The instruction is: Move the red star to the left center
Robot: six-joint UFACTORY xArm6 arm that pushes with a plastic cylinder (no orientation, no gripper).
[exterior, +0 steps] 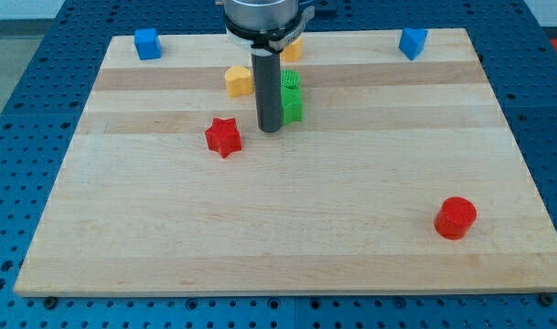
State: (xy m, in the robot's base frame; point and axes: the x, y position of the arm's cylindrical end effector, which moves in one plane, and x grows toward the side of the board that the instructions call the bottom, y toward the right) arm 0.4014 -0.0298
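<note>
The red star (223, 137) lies on the wooden board (287, 238), left of the middle and in its upper half. My tip (270, 129) rests on the board just to the right of the star, with a small gap between them. The rod stands upright and hides part of the green blocks behind it.
A green star (292, 109) and another green block (290, 80) sit right of the rod. A yellow block (239, 80) lies above the star, another yellow block (291, 48) behind the arm. Blue blocks sit at top left (147, 43) and top right (412, 42). A red cylinder (455, 217) lies bottom right.
</note>
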